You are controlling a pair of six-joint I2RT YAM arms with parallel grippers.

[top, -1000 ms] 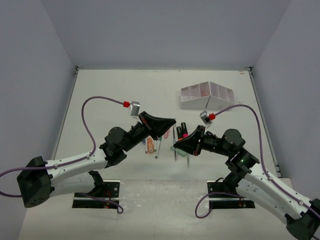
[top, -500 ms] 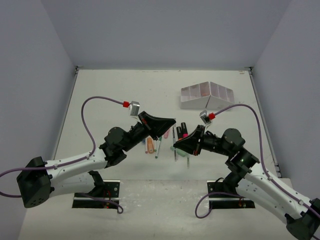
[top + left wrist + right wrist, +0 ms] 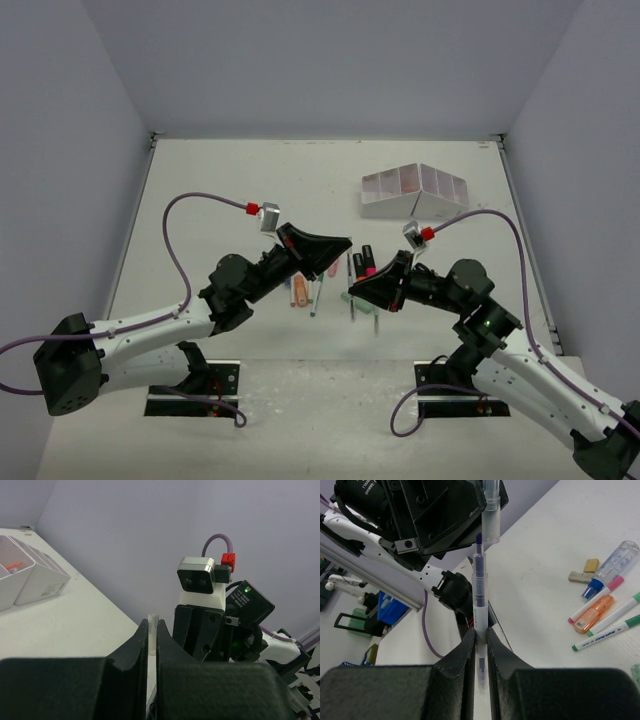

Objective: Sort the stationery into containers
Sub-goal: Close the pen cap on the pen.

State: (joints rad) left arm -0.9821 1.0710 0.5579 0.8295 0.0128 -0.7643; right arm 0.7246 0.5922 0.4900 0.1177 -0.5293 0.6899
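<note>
My left gripper [image 3: 343, 243] is shut on a clear pen cap [image 3: 153, 622] and holds it above the table. My right gripper [image 3: 353, 289] is shut on a thin clear pen with blue ink [image 3: 479, 592]; its bare tip points up, just under the cap [image 3: 491, 510]. Both grippers meet over the loose stationery: green-capped pens [image 3: 612, 627], an orange highlighter [image 3: 593, 620], a pink-capped pen [image 3: 600, 597], a blue-capped marker [image 3: 615, 565] and small tan and grey blocks [image 3: 591, 565]. The white organizer [image 3: 415, 190] stands at the far right.
Pink-black highlighters [image 3: 365, 262] and pens [image 3: 315, 295] lie on the table between the two arms. The organizer also shows at the left in the left wrist view [image 3: 42, 582], a red-tipped item in one compartment. The right arm's wrist camera [image 3: 197, 580] faces my left gripper.
The right arm has barely moved with the pen. The left arm has not moved.
</note>
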